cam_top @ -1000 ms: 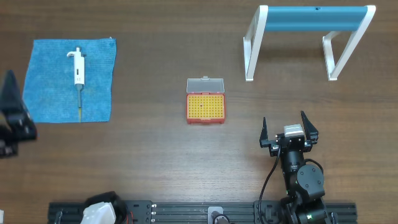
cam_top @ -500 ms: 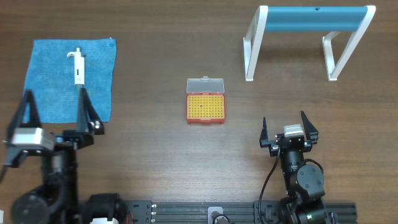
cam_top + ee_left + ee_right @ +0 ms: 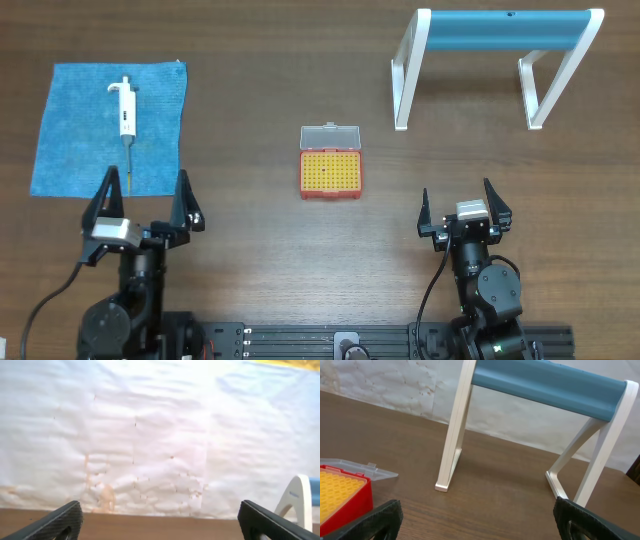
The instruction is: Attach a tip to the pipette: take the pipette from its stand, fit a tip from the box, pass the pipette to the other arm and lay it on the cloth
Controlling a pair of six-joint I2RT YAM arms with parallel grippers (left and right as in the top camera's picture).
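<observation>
Pipette (image 3: 125,115) is lying on the blue cloth (image 3: 60,150) at the far left. The left gripper (image 3: 144,176) is spread wide near the cloth's front edge. The tip box (image 3: 331,172) sits mid tabletop (image 3: 250,260) with its lid open. The right gripper (image 3: 456,190) is spread too, with the stand (image 3: 500,35) beyond it.

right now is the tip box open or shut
Open: the tip box has its clear lid folded back flat behind it, leaving the yellow tips exposed.
</observation>
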